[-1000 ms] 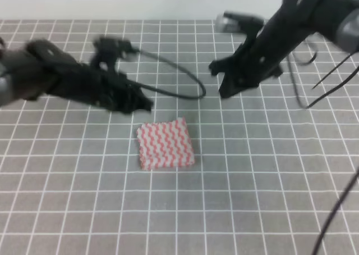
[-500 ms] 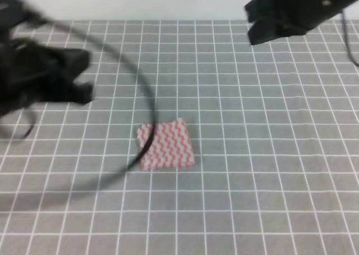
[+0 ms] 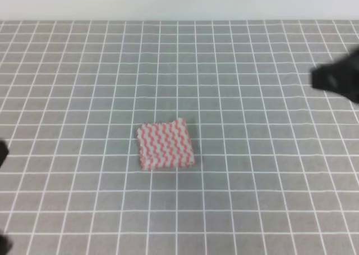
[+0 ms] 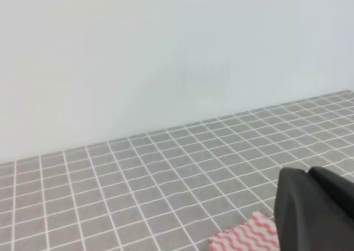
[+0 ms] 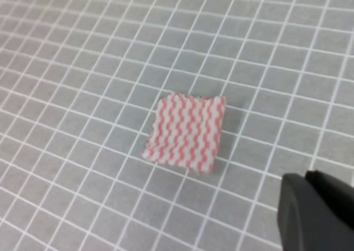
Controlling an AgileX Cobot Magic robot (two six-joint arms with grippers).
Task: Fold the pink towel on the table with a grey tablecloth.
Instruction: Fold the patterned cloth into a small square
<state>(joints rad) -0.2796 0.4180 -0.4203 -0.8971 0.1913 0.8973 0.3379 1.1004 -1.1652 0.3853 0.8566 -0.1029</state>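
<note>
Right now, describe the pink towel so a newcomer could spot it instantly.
Start from the table with a grey tablecloth, ruled all over with a thin white grid. Near its middle lies the pink towel, a small, roughly square folded cloth lying flat with nothing touching it. It is the only coloured, patterned item: pink-red and white wavy zigzag stripes.

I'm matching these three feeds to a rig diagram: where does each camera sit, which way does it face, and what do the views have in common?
Exterior high: sits above the front of the table, looking down and across at the pink towel; the right gripper shows blurred at the right edge.
Left wrist: low on the left arm, facing across the grid to a pale wall; left gripper bottom right, jaws unreadable.
Right wrist: raised, looking steeply down at the towel; right gripper bottom right.
Shared: all three show the towel, folded small, and the gridded cloth.
</note>
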